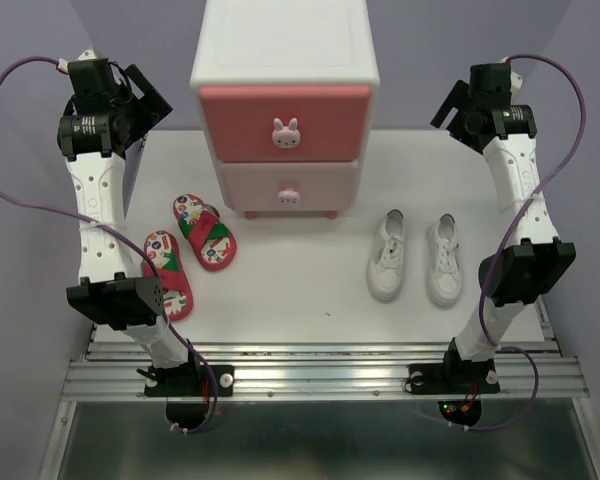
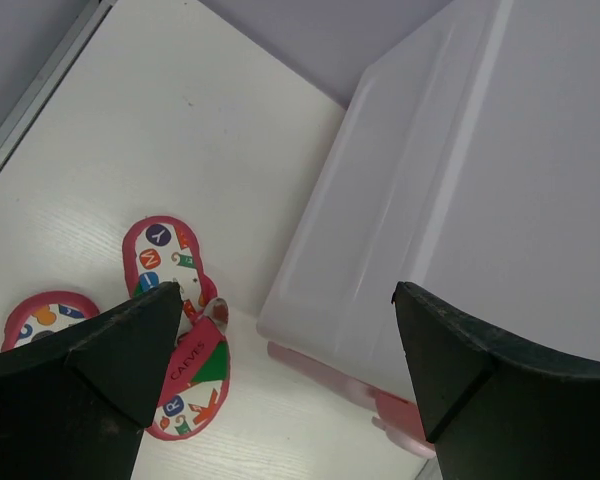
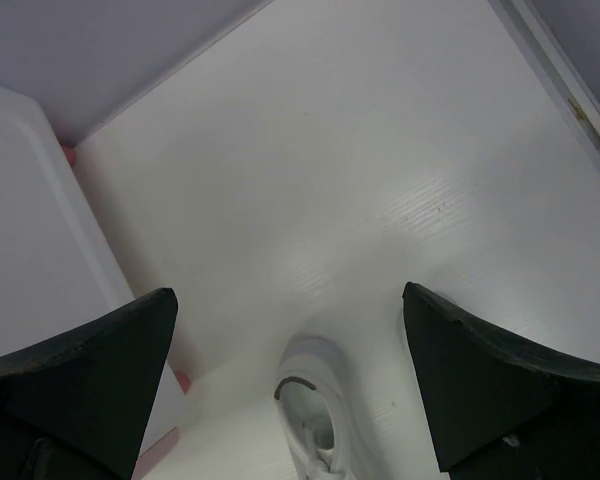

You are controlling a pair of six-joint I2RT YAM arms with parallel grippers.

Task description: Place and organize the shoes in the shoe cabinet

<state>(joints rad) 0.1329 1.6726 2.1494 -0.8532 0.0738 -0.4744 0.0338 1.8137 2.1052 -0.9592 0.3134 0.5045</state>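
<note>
The shoe cabinet [image 1: 285, 60] stands at the back middle of the table, with both pink drawers shut. Two red sandals [image 1: 204, 231] [image 1: 168, 273] lie to its front left. Two white sneakers [image 1: 387, 255] [image 1: 444, 260] lie side by side to its front right. My left gripper [image 1: 145, 105] hovers high, left of the cabinet, open and empty. In its wrist view [image 2: 285, 380] I see both sandals [image 2: 175, 320] and the cabinet's side [image 2: 460, 200]. My right gripper [image 1: 450, 105] hovers high, right of the cabinet, open and empty. Its wrist view [image 3: 288, 330] shows one sneaker's heel [image 3: 315, 410].
The white table [image 1: 300, 290] ends at a metal rail along the near edge, where both arm bases are bolted. Purple walls close in the back and both sides. Purple cables loop off each arm.
</note>
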